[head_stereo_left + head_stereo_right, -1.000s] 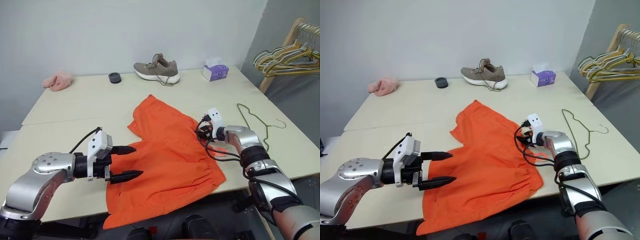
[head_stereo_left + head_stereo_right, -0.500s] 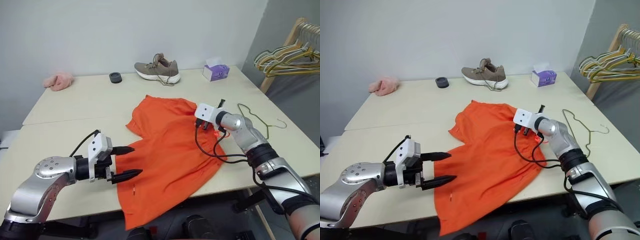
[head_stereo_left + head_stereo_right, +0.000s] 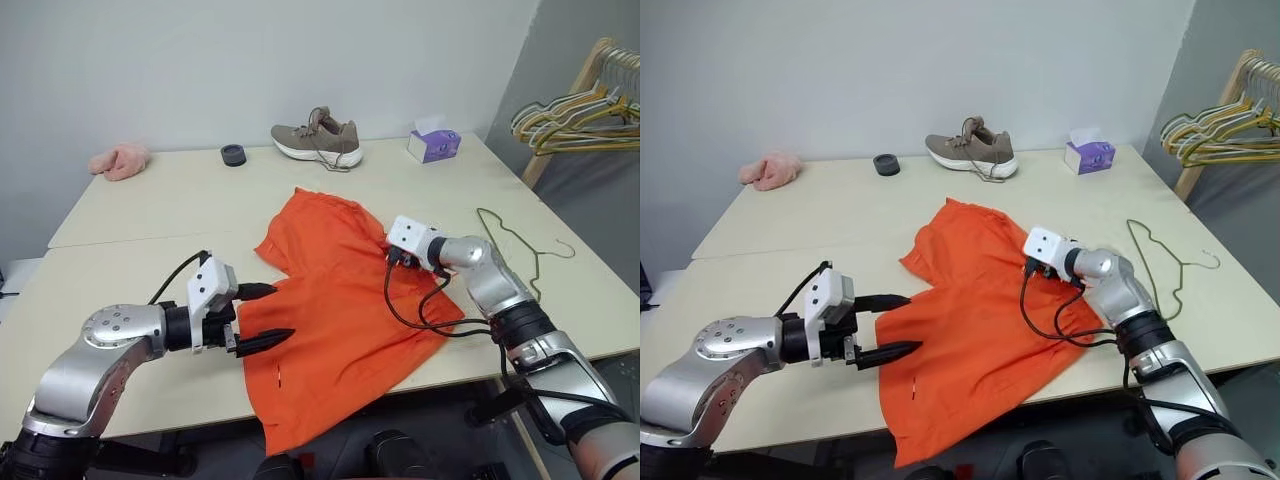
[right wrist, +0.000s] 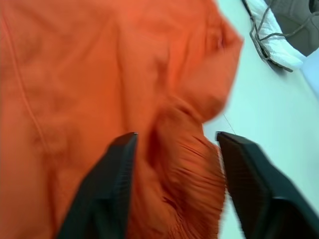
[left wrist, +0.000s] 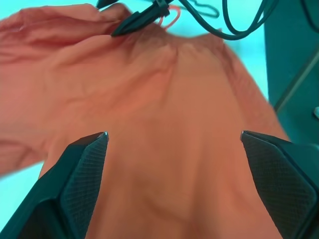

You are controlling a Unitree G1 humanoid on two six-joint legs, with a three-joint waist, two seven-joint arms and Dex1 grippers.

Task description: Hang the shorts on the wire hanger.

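The shorts [image 3: 340,310] are found spread on the pale counter [image 3: 130,215], their long axis running from the far middle toward the near edge, over which the lowest part hangs. The wire hanger [image 3: 515,245] is laid flat just to the right, well clear of the fabric, its hook turned toward the right edge. The left pincer [image 3: 265,315] is held at the shorts' left border with its fingers spread wide apart and nothing between them. The right pincer [image 4: 174,142] is poised over the gathered waistband, fingers parted with the fabric bunched between them; a grip cannot be confirmed. A shoe [image 3: 317,137], a tissue box [image 3: 433,145] and a pink cloth [image 3: 118,160] are noted along the grey wall.
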